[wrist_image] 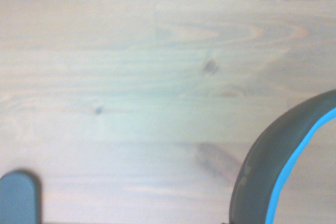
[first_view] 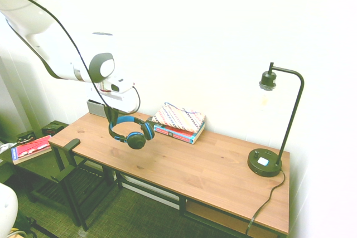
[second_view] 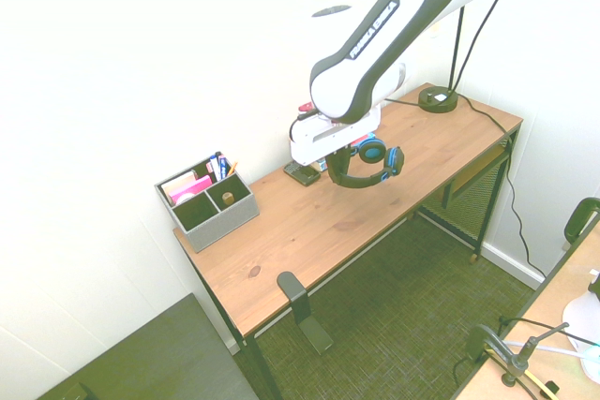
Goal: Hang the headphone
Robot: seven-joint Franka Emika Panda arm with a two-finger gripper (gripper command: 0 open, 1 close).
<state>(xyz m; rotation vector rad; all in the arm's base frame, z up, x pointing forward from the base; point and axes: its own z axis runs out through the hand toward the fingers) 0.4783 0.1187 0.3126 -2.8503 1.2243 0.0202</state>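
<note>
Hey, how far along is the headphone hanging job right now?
Done: the gripper is shut on the headphone at its headband and has it off the desk, its shadow showing on the wood below. In hand: carrying it, ear cups dangling. Left: getting it to the black hook clamped on the desk's front edge, which is bare, and letting go there.

a long wooden desk (first_view: 195,171) on a black metal frame stands against the white wall, bearing a grey organiser box (second_view: 208,203) at one end, a small stack of books (first_view: 179,122) near the middle, and a black lamp (first_view: 266,161) at the far end.
</note>
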